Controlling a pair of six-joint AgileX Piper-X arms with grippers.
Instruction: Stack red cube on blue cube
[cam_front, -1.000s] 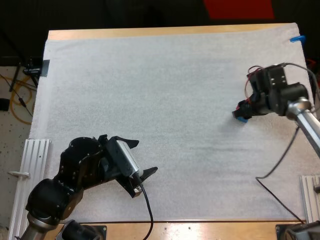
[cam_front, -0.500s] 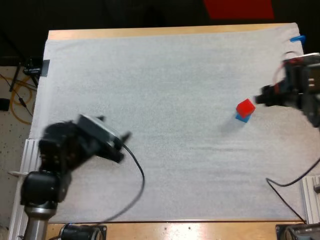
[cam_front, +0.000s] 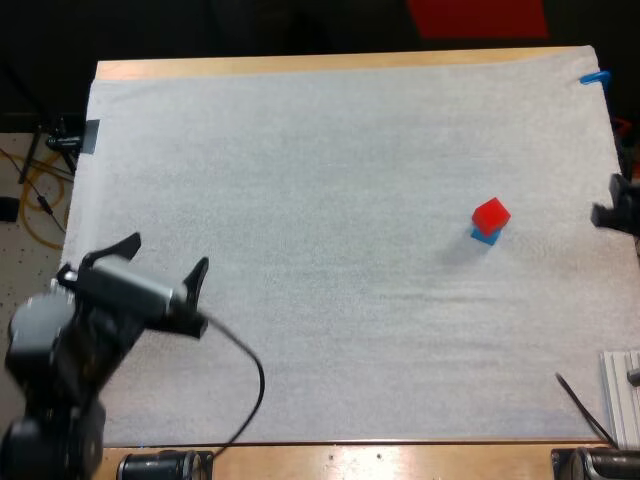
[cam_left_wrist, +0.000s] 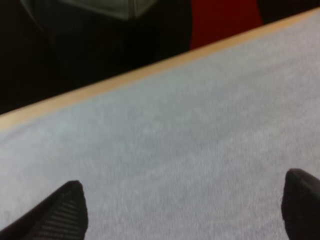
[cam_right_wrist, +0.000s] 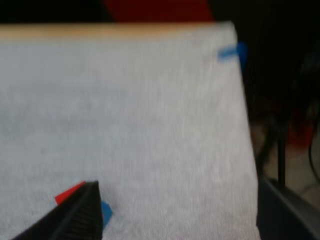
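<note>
Stack position: the red cube (cam_front: 491, 214) rests on top of the blue cube (cam_front: 484, 236), on the right part of the white mat (cam_front: 320, 150), well in from its right edge; only a narrow band of blue shows beneath the red, so the upper cube covers most of the lower one and appears squarely borne. Nothing touches either cube; the stack stands on its own weight.

Right gripper (cam_right_wrist: 177, 200): fingers (cam_right_wrist: 80, 212) set wide apart with bare mat between them, clamped on nothing; the stack lies just beyond one fingertip in the right wrist view; in the high view the gripper sits at the right edge of the table (cam_front: 300, 65), well apart from the cubes. This clearance is judged deliberate; open fingers held off to the side cannot drag or tip the red cube.

Left gripper (cam_front: 168, 255): at the near left of the mat, far from the stack; fingers (cam_left_wrist: 65, 210) spread apart over bare mat, holding nothing; it has no part in the stack.

Task status, as a judgement: placement complete; no correction appears needed.
</note>
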